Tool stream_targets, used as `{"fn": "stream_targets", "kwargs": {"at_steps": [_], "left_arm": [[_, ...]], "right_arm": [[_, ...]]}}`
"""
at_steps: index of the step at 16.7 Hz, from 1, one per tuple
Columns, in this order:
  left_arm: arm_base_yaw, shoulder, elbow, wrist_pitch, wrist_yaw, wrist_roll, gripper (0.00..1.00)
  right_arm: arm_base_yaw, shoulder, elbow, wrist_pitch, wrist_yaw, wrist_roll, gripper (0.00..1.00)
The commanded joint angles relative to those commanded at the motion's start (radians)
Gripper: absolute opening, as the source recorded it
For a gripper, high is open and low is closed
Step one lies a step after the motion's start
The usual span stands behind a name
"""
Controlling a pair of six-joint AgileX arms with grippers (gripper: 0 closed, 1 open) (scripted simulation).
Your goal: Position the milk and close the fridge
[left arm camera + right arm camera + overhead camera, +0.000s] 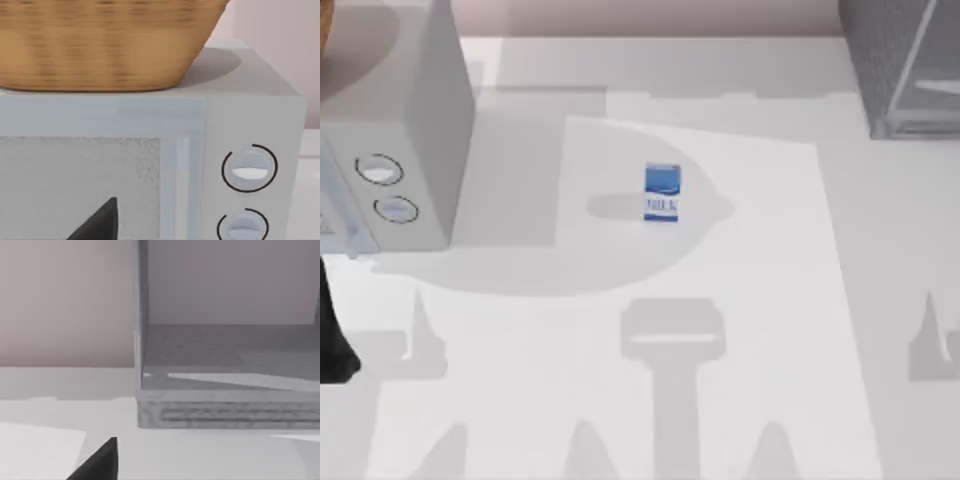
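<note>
Blue-white milk (662, 193) upright, untouched by fingers

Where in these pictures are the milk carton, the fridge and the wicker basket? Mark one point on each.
milk carton (662, 192): top view, middle of its front face.
fridge (225, 412): right wrist view, speckled base below the open compartment.
wicker basket (100, 45): left wrist view, woven side wall, atop the dialled grey box.

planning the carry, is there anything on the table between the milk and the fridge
Nothing visible does. The milk stands upright near the table's middle, and the fridge sits at the far right corner. The tabletop between them is bare apart from shadows. The right wrist view shows the fridge's interior open toward the table.
</note>
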State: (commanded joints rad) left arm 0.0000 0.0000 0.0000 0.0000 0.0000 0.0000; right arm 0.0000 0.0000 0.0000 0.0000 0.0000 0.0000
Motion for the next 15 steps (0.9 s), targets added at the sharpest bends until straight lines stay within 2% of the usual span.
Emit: {"fn": "stream_targets", "kwargs": {"at_steps": [3,6,15], "left_arm": [[0.000,0.000,0.000,0.000,0.000,0.000,1.00],[0.000,0.000,0.000,0.000,0.000,0.000,1.00],[0.000,0.000,0.000,0.000,0.000,0.000,1.00]], "right_arm": [[0.014,0.013,0.001,0.013,0.014,0.001,1.00],[0.112,0.104,0.005,0.101,0.112,0.006,1.00],[0.693,0.575,0.019,0.548,0.700,0.015,1.00]]}}
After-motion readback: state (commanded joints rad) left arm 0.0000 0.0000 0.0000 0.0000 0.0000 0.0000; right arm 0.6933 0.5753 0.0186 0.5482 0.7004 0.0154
